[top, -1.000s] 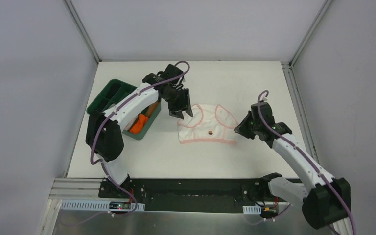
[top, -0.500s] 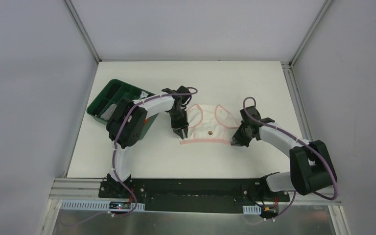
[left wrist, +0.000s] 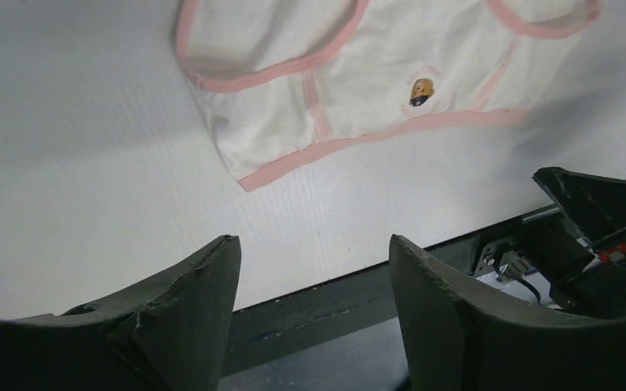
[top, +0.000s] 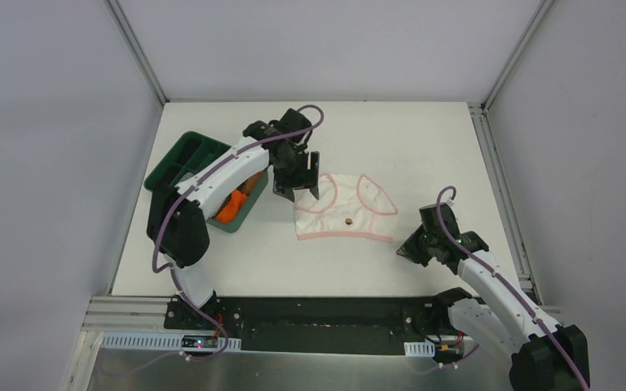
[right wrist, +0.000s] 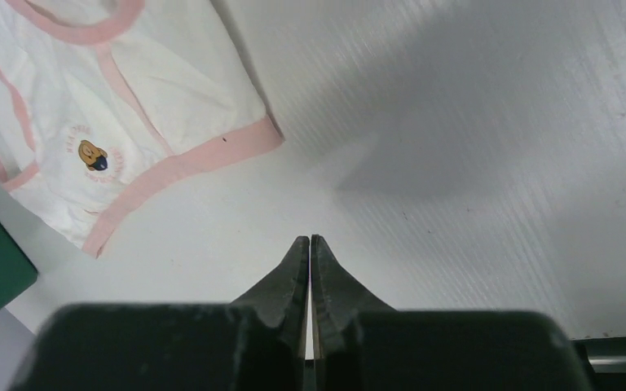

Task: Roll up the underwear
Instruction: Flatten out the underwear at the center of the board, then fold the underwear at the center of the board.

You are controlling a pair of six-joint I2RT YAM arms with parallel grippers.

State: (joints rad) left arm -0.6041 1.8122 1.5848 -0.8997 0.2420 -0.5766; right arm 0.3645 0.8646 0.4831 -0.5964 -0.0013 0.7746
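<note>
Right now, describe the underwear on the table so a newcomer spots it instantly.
On the white table, look right of the green bin at its left. The underwear lies flat mid-table: pale pink-white with pink edging and a small printed badge, unlike the orange cloth inside the bin.

Underwear (top: 344,210) lies on table (top: 391,138), between bin (top: 176,160) and right claw (top: 404,252).

White arms (top: 220,169), black joints (top: 181,232), purple cables (top: 313,111)
</note>
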